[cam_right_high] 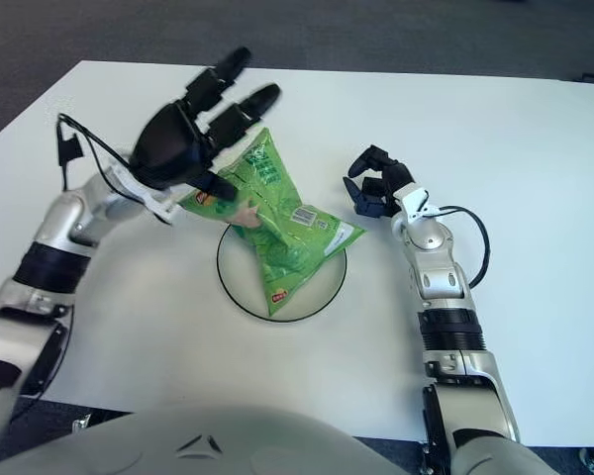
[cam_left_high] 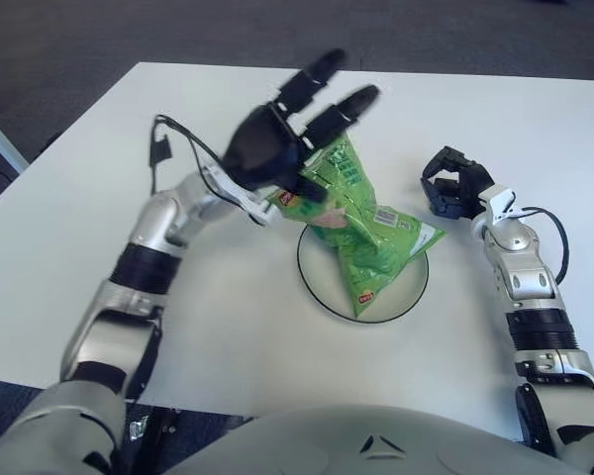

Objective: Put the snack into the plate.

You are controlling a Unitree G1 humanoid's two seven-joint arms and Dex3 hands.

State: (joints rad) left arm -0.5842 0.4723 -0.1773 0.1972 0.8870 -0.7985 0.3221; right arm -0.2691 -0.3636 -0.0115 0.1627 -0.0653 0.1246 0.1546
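Note:
A green snack bag lies across a white plate with a dark rim at the middle of the white table. The bag's lower end is on the plate and its upper end tilts up to the left. My left hand hovers over that upper end with its fingers spread straight. Its palm and thumb are right at the bag's top corner. My right hand shows just right of the plate, fingers loosely curled, holding nothing.
The white table reaches the far edge, with dark floor beyond it. A black cable loops off my left forearm, left of the plate.

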